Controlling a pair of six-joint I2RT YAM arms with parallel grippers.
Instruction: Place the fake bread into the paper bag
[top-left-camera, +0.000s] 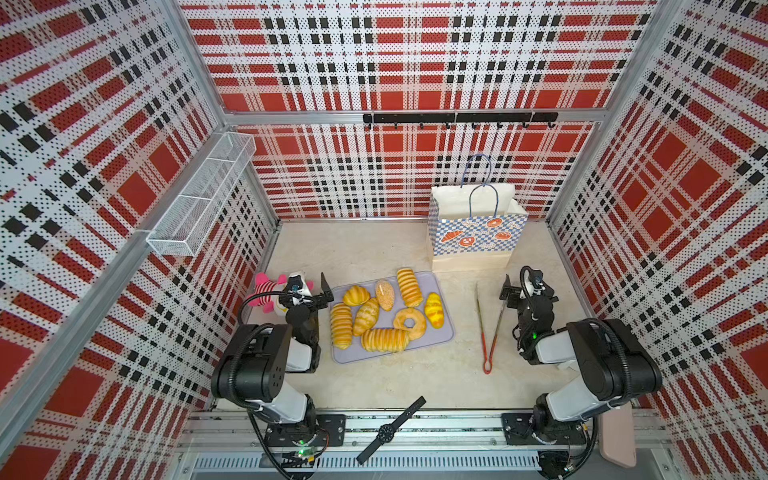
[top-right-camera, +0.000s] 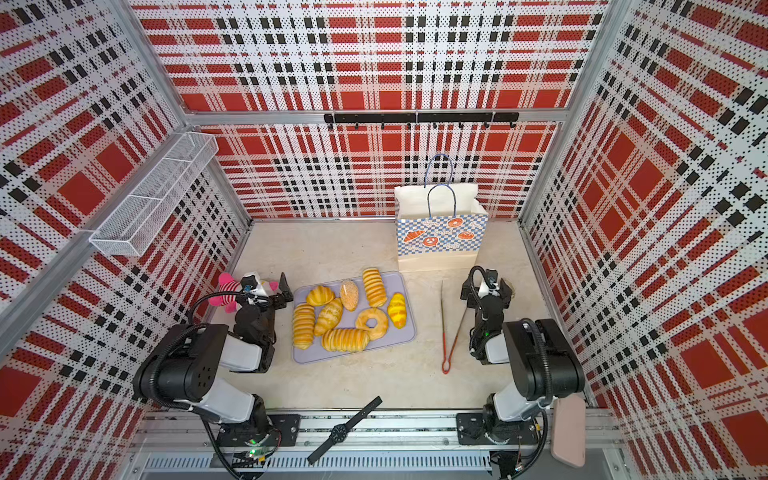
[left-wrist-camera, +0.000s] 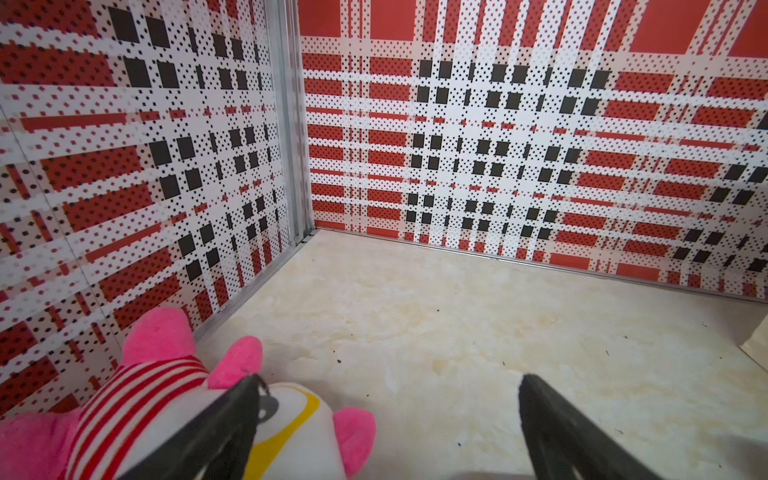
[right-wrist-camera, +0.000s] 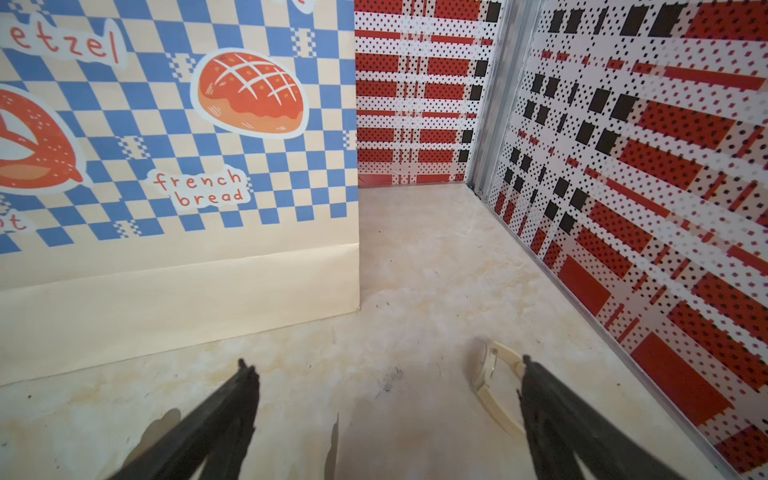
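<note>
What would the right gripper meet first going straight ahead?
Likely the paper bag: the right gripper faces bare tabletop, but a corner of the bag stands in the way of its left finger.

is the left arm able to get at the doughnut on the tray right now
Probably yes: the left gripper is open beside the tray, and only low loaves lie between it and the doughnut.
</note>
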